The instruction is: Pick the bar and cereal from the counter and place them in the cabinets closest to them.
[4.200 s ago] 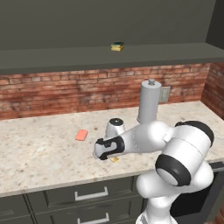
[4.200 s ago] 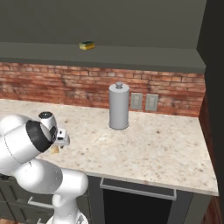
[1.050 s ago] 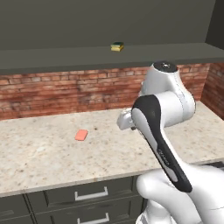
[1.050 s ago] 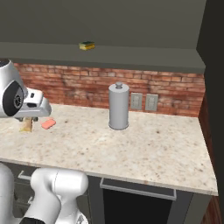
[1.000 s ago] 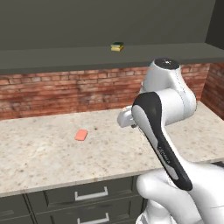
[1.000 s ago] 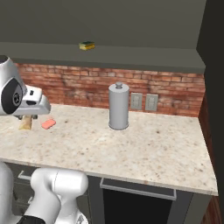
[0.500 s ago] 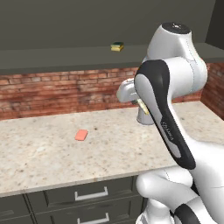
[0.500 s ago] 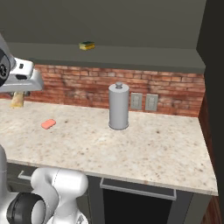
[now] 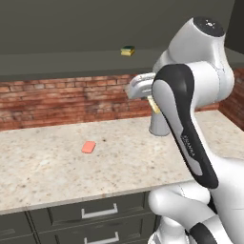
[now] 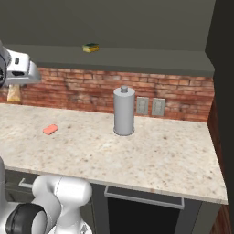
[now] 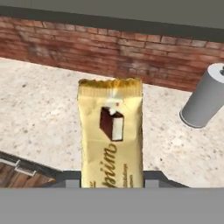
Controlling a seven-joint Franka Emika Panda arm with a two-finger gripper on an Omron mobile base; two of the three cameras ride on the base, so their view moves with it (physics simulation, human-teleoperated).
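My gripper (image 11: pixel 111 177) is shut on the bar (image 11: pixel 111 135), a golden-yellow wrapper that stands upright between the fingers. From the left base view the bar (image 9: pixel 155 105) pokes down below the gripper (image 9: pixel 151 97), held high above the counter (image 9: pixel 57 171), just under the dark shelf. The right base view has the gripper (image 10: pixel 16 84) at the far left with the bar (image 10: pixel 13 93) hanging in front of the brick wall. The cereal is out of view.
A salmon-pink block (image 9: pixel 88 147) lies on the counter. A grey cylinder (image 10: pixel 124 112) with a knob stands by the wall sockets. On the dark shelf (image 10: pixel 137 59) above the brick wall sits a small yellow-and-green object (image 10: pixel 91 47). Drawers (image 9: pixel 97 212) run below.
The arm has swung up from counter height, carrying the bar to just below the dark shelf. The grip on the bar is new.
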